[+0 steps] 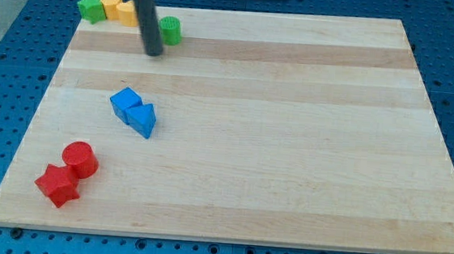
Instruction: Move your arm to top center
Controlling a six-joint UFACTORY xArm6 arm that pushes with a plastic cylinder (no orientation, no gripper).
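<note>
- Tip (153,53) down on the wooden board (290,148) in the upper left of the frame, just left of the green cylinder (170,30), apparently not touching.
- Bare rod only: nothing to open or close, nothing held.
- Upper left corner: green star (92,8), yellow block (111,6) and a 2nd yellow block (127,12) in a row, right end hidden behind the rod.
- Left of centre: blue cube (125,103) touching blue triangular block (142,120). Lower left: red cylinder (80,159) against red star (58,185).
- Goal spot, the middle of the top edge, bare and well right of the tip.
- Best done, by judgement: slide rightward and slightly up, passing below the green cylinder rather than through it, then stop near the top edge.
- Main risk: clipping that cylinder at the start; otherwise an open path.
</note>
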